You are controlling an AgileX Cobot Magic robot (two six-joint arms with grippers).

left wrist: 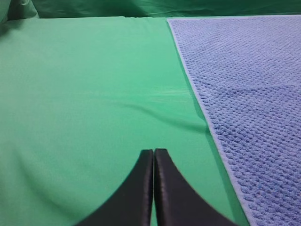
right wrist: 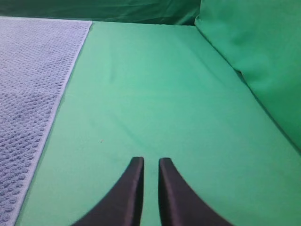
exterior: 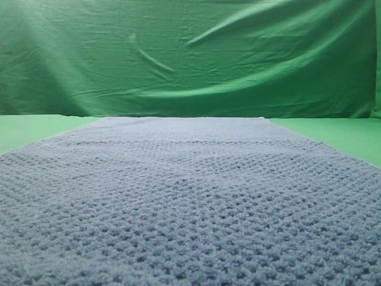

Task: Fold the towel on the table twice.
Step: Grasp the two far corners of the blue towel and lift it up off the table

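Note:
The blue-grey waffle-knit towel (exterior: 190, 202) lies flat and spread out on the green table (exterior: 336, 134), filling the lower exterior view. Neither gripper shows in that view. In the left wrist view my left gripper (left wrist: 154, 151) is shut and empty over bare table (left wrist: 94, 84), a little left of the towel's left edge (left wrist: 254, 94). In the right wrist view my right gripper (right wrist: 150, 161) is empty, its fingers nearly together with a narrow gap, over bare table (right wrist: 155, 84) to the right of the towel's right edge (right wrist: 28, 94).
A wrinkled green backdrop cloth (exterior: 190, 53) hangs behind the table. It also drapes along the table's right side (right wrist: 263, 56). Strips of bare green table run along both long sides of the towel.

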